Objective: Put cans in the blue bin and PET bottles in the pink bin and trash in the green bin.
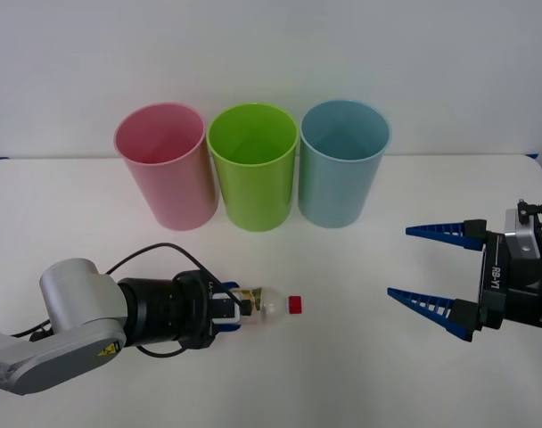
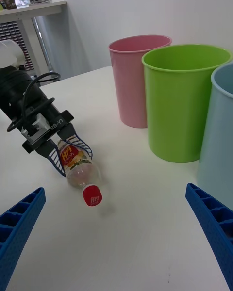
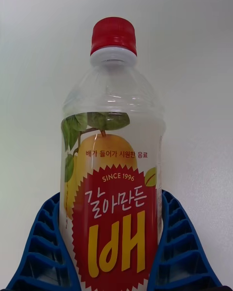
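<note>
A small clear PET bottle (image 1: 269, 307) with a red cap lies on its side on the white table, cap pointing toward the table's middle. My left gripper (image 1: 244, 311) is shut on the bottle's labelled body (image 3: 114, 208), its blue fingers (image 2: 83, 148) on either side. The pink bin (image 1: 167, 163), green bin (image 1: 252, 164) and blue bin (image 1: 344, 160) stand in a row at the back. My right gripper (image 1: 434, 268) hovers open over the right side of the table, holding nothing.
The white table (image 1: 342, 357) has free room between the two grippers and in front of the bins. The three bins stand close together, nearly touching. A shelf (image 2: 29, 9) stands in the room behind.
</note>
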